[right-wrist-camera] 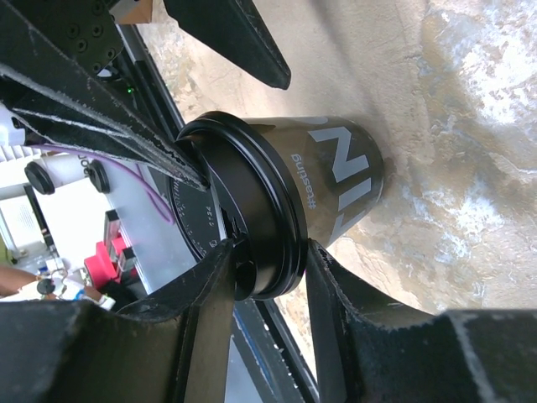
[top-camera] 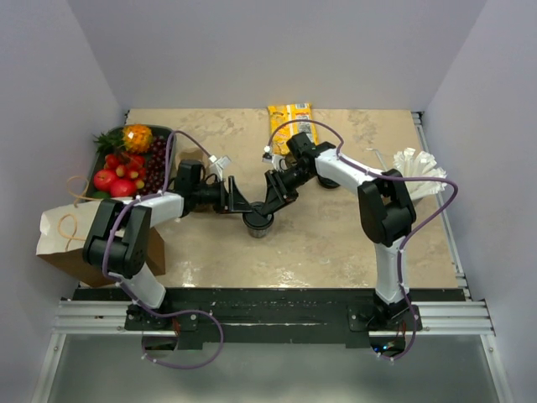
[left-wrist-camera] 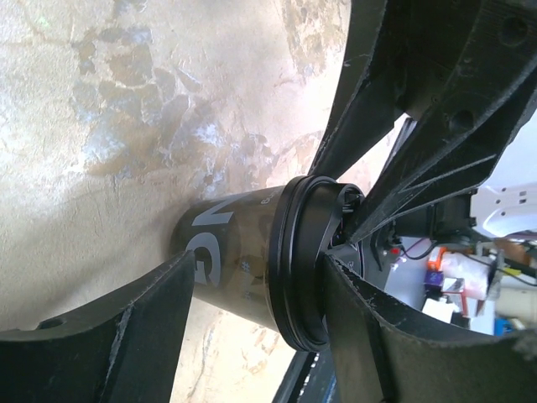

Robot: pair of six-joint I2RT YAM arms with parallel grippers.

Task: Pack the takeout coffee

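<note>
Coffee cup (top-camera: 258, 223) upright at table (top-camera: 336, 243) centre, lid (right-wrist-camera: 252, 218) on. Right gripper (right-wrist-camera: 268, 248) pinches lid rim. Left gripper (left-wrist-camera: 258, 260) astride lid rim, closing on it. Paper bag (top-camera: 63, 235) at near-left corner. Bagging not yet done.

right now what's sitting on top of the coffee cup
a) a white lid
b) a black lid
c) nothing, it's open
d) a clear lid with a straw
B: the coffee cup is capped with a black lid, and its dark rim shows plainly in both wrist views.
</note>
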